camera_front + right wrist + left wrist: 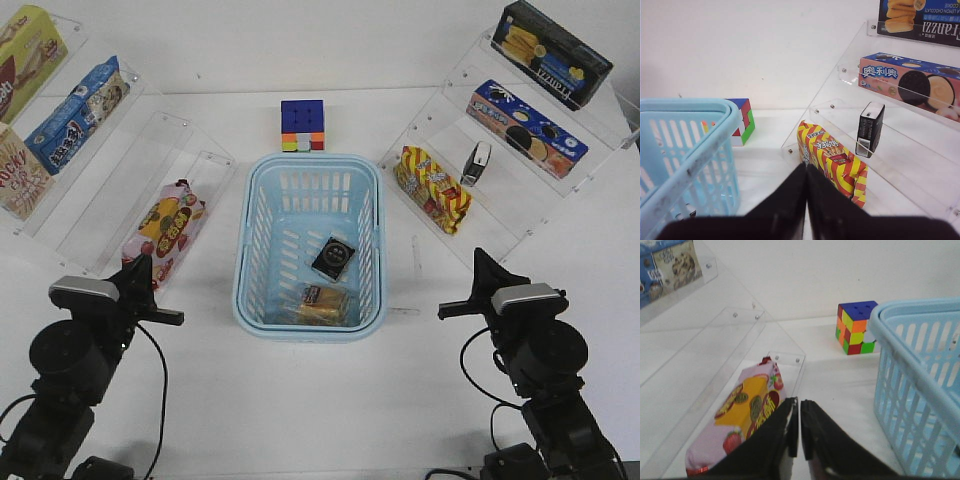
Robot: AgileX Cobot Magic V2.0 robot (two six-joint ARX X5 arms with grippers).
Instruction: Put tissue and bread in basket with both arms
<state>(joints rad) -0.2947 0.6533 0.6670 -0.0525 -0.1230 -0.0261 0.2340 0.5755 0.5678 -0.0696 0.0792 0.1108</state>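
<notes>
Black, both of them: the left pincer (800,432) has its fingers pressed together with nothing between, and the right pincer (806,200) is likewise closed on nothing. In the front view each sits pulled in on its own side of the tabletop (300,400), left at about 8 o'clock from the basket (246,290) and right at about 4 o'clock, both apart from the basket wall.

Inside the basket: the tissue (333,257) lies flat on the slotted base near centre, black face up. The bread (322,303) lies at roughly 6 o'clock from it, against the near wall, wrap still on. The two look just beside each other (whether touching I cannot tell).

Judgement: both task items are placed, so the task reads as complete or all but complete; nothing appears left to carry.

Outward: a strawberry-print packet (742,422) on the clear shelf at the basket's 9 o'clock, a striped snack bag (835,162) at 2 o'clock, a colour cube (303,125) at 12 o'clock. None of these belong to the task.
</notes>
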